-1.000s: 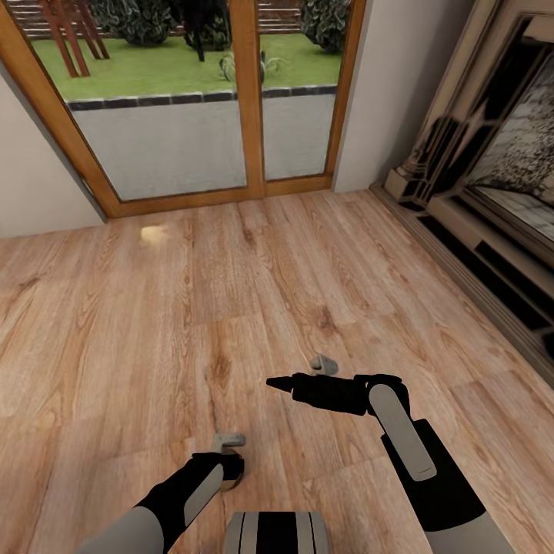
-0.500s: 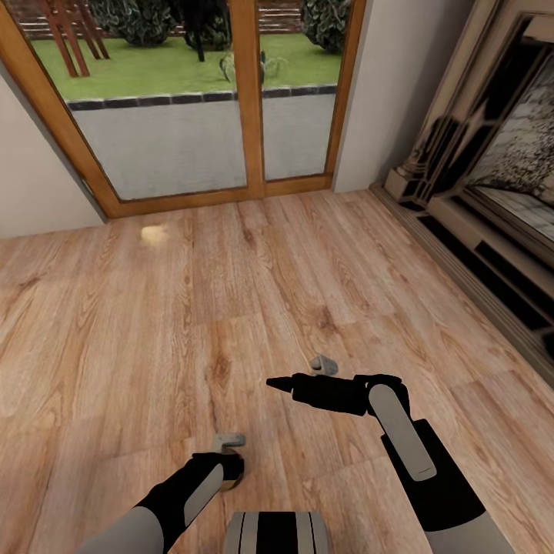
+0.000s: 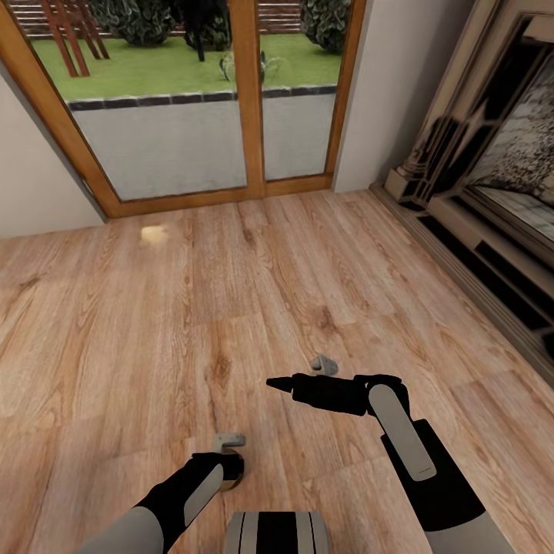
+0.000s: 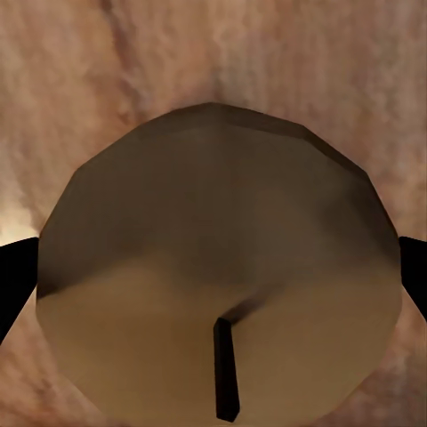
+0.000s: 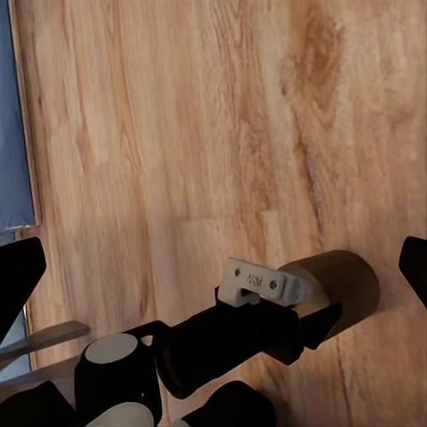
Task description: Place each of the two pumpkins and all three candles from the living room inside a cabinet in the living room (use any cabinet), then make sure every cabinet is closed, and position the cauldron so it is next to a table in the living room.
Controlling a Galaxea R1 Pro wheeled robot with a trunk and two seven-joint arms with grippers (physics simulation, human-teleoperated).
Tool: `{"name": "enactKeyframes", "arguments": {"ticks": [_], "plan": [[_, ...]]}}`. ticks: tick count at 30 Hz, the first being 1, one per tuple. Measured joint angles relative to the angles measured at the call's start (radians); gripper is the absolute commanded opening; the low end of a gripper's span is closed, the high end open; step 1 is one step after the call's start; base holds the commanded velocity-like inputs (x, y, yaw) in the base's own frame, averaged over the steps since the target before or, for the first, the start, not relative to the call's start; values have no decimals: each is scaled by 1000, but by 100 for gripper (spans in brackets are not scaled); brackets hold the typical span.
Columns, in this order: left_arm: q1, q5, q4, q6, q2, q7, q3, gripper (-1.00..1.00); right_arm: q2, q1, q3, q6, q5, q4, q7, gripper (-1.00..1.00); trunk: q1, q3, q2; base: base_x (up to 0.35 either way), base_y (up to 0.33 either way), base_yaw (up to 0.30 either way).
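Left tool [image 3: 231, 471] clamps a candle [image 4: 218, 276] — right tool [image 3: 278, 382] empty

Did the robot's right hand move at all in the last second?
No. In the head view the right gripper sits at the same spot against the floor planks and the glazed doors.

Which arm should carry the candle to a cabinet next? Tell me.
Left. The left gripper sits around the candle, its fingers flanking it above the floor. The right gripper holds nothing.
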Motion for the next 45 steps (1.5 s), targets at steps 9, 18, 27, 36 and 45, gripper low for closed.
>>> {"name": "enactKeyframes", "arguments": {"ticks": [9, 18, 27, 36, 45], "plan": [[0, -2, 0, 0, 0, 0, 0, -100, 0, 0, 0, 0, 0, 0, 0, 100, -2, 15, 1, 0, 0, 0], [0, -3, 0, 0, 0, 0, 0, -100, 0, 0, 0, 0, -1, 2, 0, 100, -5, 39, 2, 0, 0, 0], [0, 0, 0, 15, 6, 0, 11, -100, 0, 0, -2, -5, 0, 12, -1, 100, -9, 73, 4, 0, 0, 0], [-1, 9, -40, 104, 21, 6, 18, -100, 2, 0, -10, -6, 1, 56, -5, 100, -13, 108, 7, 0, 0, 0], [-2, 13, -105, 254, 66, 9, 212, -100, 2, 0, -14, -10, 8, 82, -9, 100, -17, 143, 9, 0, 0, 0]]}}
